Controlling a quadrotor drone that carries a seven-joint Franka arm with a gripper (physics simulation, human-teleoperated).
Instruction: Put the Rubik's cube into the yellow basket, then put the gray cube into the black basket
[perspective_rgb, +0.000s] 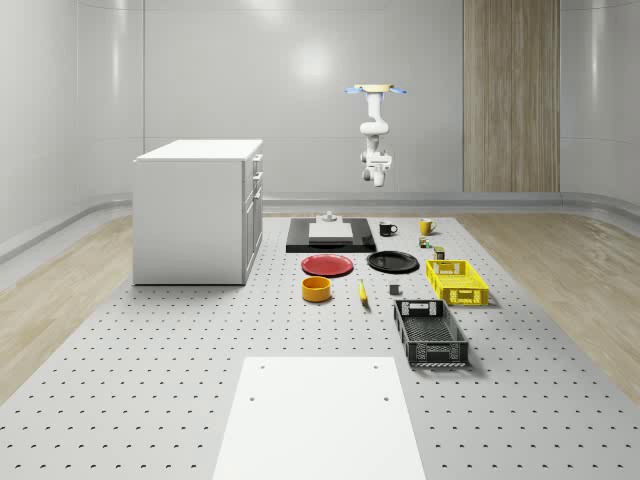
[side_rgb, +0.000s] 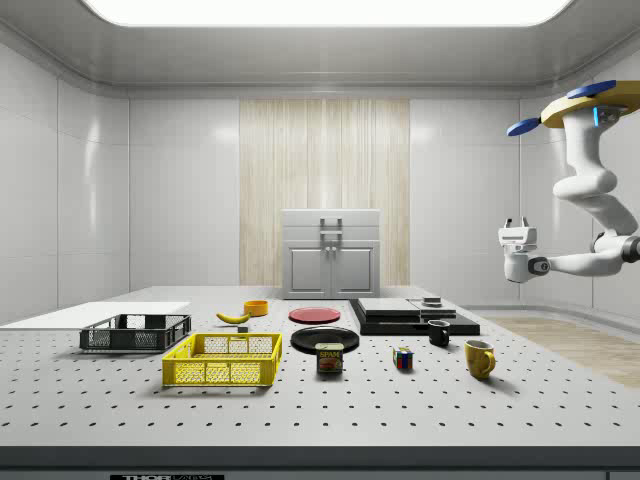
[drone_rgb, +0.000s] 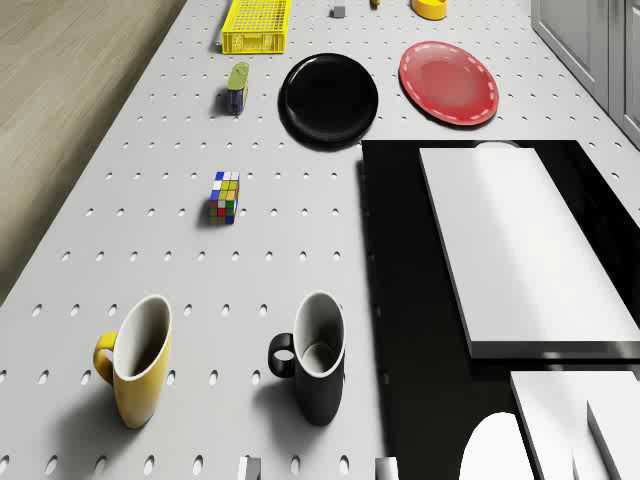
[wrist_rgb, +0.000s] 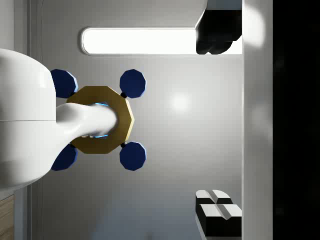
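Drone (side_rgb: 592, 100): gold octagonal body, four blue rotors. Arm (side_rgb: 590, 195): glossy white, rounded segments.

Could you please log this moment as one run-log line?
drone: hovering high beyond table's far end | gripper: in the air, holding nothing | multicoloured Rubik's cube: on table, untouched | yellow mesh basket: empty

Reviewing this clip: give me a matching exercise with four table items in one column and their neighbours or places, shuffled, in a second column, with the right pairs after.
Things:
1. Rubik's cube
2. yellow basket
3. black mug
4. drone

Places:
A. hovering high above the table's far end in the whole-scene view
B. beside the yellow mug
C. on bare table between the mugs and the can
D. next to the black basket

Pairs: 1-C, 2-D, 3-B, 4-A
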